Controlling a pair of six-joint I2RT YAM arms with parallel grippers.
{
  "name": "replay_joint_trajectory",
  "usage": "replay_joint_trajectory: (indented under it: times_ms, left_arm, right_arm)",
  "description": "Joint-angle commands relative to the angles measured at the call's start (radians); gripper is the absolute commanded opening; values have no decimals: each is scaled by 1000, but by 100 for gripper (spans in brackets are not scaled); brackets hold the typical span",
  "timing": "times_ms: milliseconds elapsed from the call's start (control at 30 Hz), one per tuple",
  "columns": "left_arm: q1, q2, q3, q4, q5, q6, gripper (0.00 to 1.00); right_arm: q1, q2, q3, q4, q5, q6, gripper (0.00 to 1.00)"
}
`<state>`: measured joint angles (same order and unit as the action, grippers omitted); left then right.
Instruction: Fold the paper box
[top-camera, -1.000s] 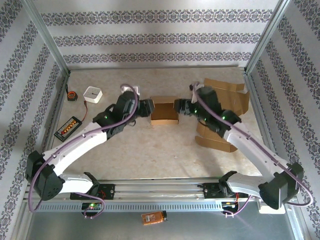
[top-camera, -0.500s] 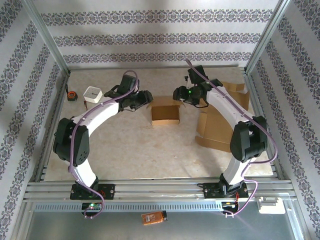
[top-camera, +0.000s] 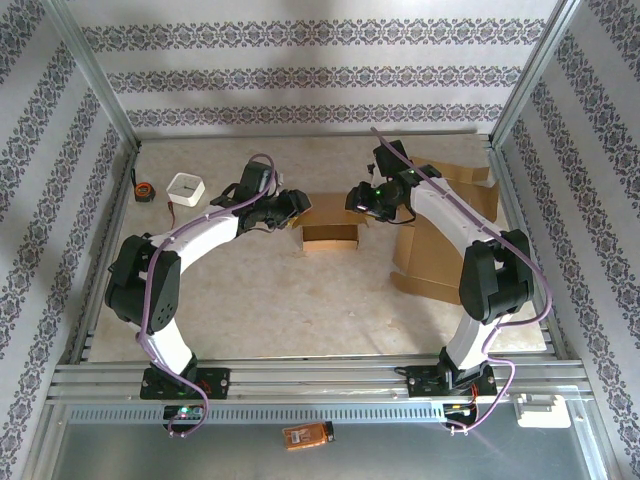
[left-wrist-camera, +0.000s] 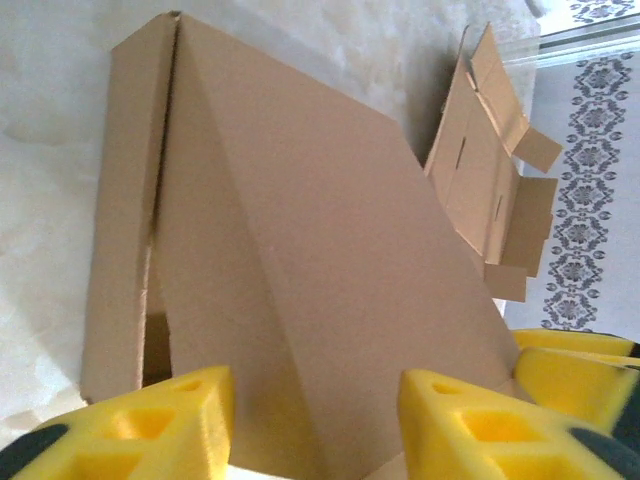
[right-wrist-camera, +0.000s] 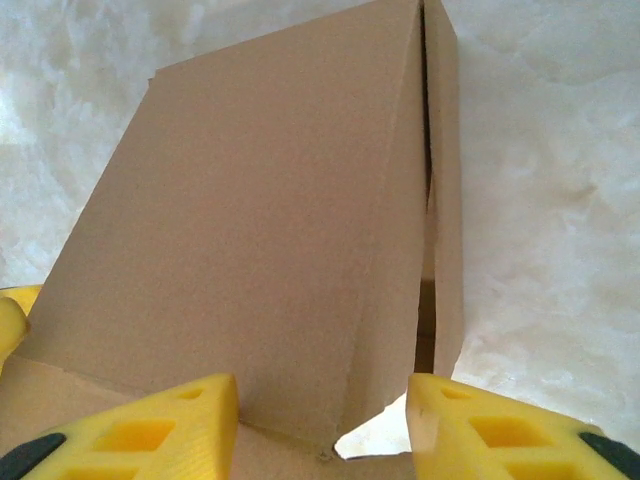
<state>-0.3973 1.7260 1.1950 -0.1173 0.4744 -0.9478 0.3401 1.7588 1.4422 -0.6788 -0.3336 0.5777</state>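
The brown paper box (top-camera: 330, 224) stands in the middle of the table with its lid panel sloping down over it. In the left wrist view the box (left-wrist-camera: 300, 260) rises close in front of my left gripper (left-wrist-camera: 315, 430), which is open with yellow fingers (left-wrist-camera: 150, 420) on either side of the panel's near edge. The box (right-wrist-camera: 280, 220) appears just as close to my right gripper (right-wrist-camera: 320, 430), also open, and a narrow side flap stands slightly apart at the right. From above, the left gripper (top-camera: 293, 207) and right gripper (top-camera: 357, 197) flank the box's far corners.
One unfolded cardboard box lies at the right, by the right arm. At the left sit a white square box (top-camera: 186, 188), a tape measure (top-camera: 146, 190) and a black tray of orange pieces (top-camera: 137, 256). Patterned walls enclose the table.
Both arms have brought their grippers lower. The grippers stay at the box's two ends, and the lid now lies lower.
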Motion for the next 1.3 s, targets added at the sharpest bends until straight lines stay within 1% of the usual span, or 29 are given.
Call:
replay_joint_trajectory:
  times_ms: [0,67,267,500,633,700,767,833,900,967,1033,1100,1200,1267]
  left_arm:
    - [-5,5,-2,65,19,-22,39]
    - [-5,12,-8,75,25,-33,35]
    - [-9,30,-19,83,39,-49,35]
    - [-14,24,-55,49,-1,-17,38]
    - [-15,33,-65,37,12,-3,41]
    - [-16,53,-44,-16,24,18,46]
    - [-16,72,-21,-74,23,50,47]
    - [-17,73,-31,-50,32,42,47]
    - [-17,74,-37,-11,49,23,45]
    - [-19,84,-36,19,66,9,41]
    - [-22,95,-35,30,71,2,36]
    - [-24,105,-36,26,63,4,35]
    - [-26,107,-49,5,28,16,35]
    - [-25,98,-47,-39,-16,46,36]
  right_arm:
    - [6,19,-29,15,19,6,47]
    - [9,21,-40,25,18,10,46]
    - [16,30,-61,51,23,31,43]
    - [25,42,-69,60,39,24,43]
    - [29,61,-78,60,79,8,42]
    - [30,72,-83,61,79,8,42]
    - [34,77,-87,66,67,12,42]
    - [40,79,-93,75,65,14,41]
    - [46,82,-92,79,65,14,41]
    - [51,88,-91,81,67,16,41]
    - [56,95,-93,85,69,17,40]
    - [63,104,-100,91,87,9,39]
    - [74,116,-112,81,173,-16,38]
    - [82,112,-93,21,225,-23,40]
